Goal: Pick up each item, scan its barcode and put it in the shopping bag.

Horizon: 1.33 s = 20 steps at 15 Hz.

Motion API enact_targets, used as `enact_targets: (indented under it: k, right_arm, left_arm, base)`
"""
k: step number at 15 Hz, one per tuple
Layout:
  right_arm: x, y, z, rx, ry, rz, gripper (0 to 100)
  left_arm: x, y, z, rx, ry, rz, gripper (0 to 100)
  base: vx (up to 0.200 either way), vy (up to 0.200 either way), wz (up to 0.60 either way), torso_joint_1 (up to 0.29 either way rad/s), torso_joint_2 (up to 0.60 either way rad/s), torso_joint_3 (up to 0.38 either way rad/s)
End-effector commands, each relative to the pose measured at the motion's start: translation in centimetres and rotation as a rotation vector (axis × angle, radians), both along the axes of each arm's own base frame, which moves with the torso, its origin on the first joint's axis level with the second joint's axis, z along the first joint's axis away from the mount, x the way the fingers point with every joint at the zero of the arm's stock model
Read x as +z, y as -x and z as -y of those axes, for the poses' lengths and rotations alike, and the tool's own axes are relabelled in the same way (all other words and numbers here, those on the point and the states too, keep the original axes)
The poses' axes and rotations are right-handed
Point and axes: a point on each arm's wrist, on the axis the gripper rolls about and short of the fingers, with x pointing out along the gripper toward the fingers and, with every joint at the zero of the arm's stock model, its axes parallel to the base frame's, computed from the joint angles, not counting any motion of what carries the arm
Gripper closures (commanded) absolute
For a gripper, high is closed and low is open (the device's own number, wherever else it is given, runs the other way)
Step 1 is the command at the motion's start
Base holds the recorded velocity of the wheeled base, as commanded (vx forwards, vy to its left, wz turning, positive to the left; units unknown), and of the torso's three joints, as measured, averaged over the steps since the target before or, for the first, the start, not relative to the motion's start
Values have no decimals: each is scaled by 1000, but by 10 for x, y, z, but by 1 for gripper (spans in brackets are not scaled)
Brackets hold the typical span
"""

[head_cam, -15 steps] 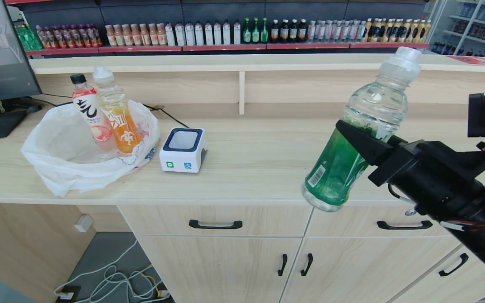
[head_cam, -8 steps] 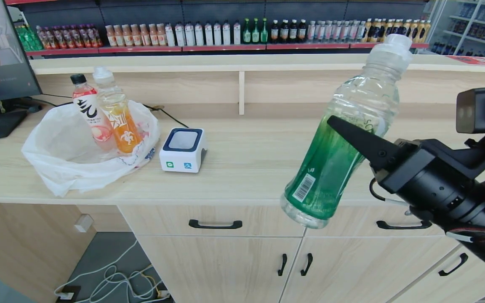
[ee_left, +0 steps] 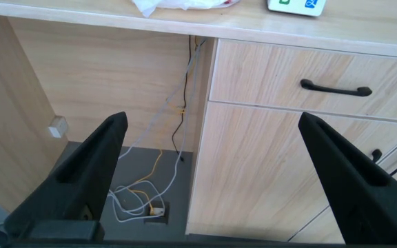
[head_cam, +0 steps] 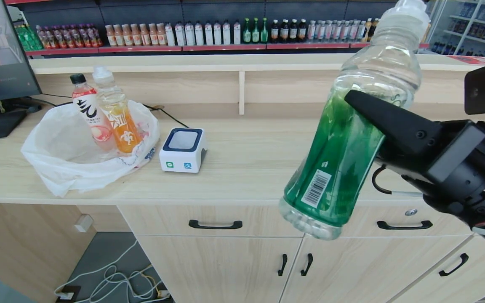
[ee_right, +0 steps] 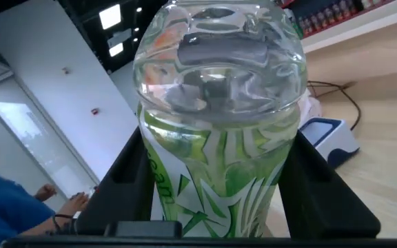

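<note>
Head view: the right gripper is clamping a tilted, green-labelled clear plastic bottle aloft at near right, well apart from the white plastic shopping bag at left. Left wrist view: the left gripper is gaping wide, empty. Right wrist view: fingers are squeezing the bottle's sides

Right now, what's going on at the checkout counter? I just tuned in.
The right gripper is shut on a green bottle, holding it tilted in the air toward the right end of the counter, with its barcode facing the head camera. The scanner sits on the counter well to the bottle's left, beside the shopping bag, which already holds two bottles. The left gripper is open and empty, low in front of the cabinet.
</note>
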Motion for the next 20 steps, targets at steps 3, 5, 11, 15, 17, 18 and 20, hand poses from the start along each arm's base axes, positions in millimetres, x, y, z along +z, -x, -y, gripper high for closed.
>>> enact_targets:
  k: [3,5,11,15,17,18,20]
  right_arm:
    - [11,10,5,58,-24,16,100]
    - [10,10,5,73,-15,18,100]
    - [6,11,3,103,5,14,100]
    - [6,15,1,119,6,14,100]
    - [5,19,1,129,9,10,100]
    - [3,19,2,127,14,6,100]
    - [0,21,2,123,25,10,100]
  left_arm:
    - [0,0,0,1,0,0,0]
    - [0,0,0,1,0,0,0]
    - [0,0,0,1,0,0,0]
    - [0,0,0,1,0,0,0]
    - [0,0,0,1,0,0,0]
    - [0,0,0,1,0,0,0]
    - [0,0,0,1,0,0,0]
  base:
    - [0,0,0,0,0,0]
    - [0,0,0,0,0,0]
    - [0,0,0,0,0,0]
    - [0,0,0,0,0,0]
    - [0,0,0,0,0,0]
    - [0,0,0,0,0,0]
    - [0,0,0,0,0,0]
